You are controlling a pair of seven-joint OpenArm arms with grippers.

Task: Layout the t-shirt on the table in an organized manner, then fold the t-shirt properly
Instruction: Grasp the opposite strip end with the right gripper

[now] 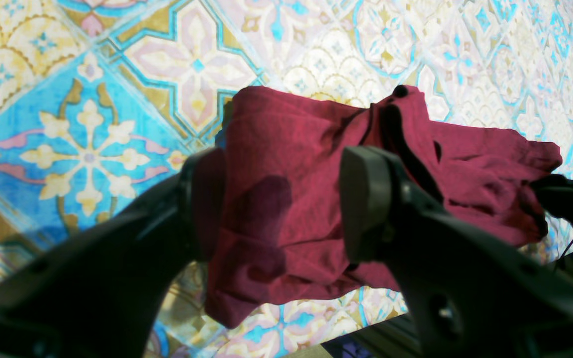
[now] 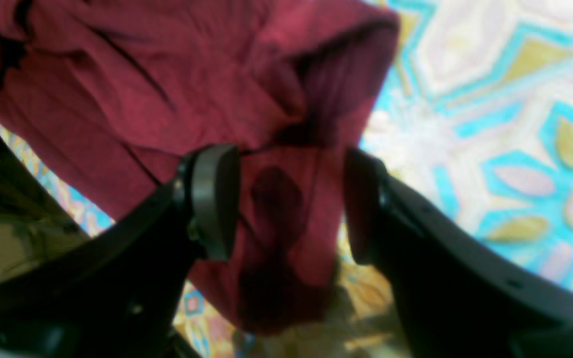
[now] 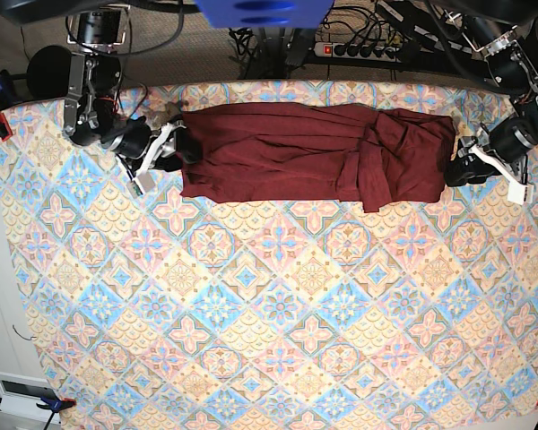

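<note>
The dark maroon t-shirt [image 3: 287, 148] lies stretched in a long bunched band along the far side of the patterned table [image 3: 269, 313], thicker and crumpled toward its right end. My left gripper [image 3: 455, 168] sits at that right end. In the left wrist view the left gripper [image 1: 286, 199] is open, its fingers wide apart with the t-shirt [image 1: 286, 129] lying between them. My right gripper [image 3: 172, 148] is at the shirt's left end. In the right wrist view the right gripper [image 2: 291, 199] is also open, straddling a fold of the t-shirt [image 2: 117, 74].
A power strip and tangled cables [image 3: 359, 49] lie beyond the table's far edge. The table edge [image 1: 366, 333] runs close under the left gripper. A red clamp [image 3: 0, 121] holds the cloth at the far left corner. Bare patterned cloth [image 1: 87, 149] [image 2: 490, 99] surrounds the shirt.
</note>
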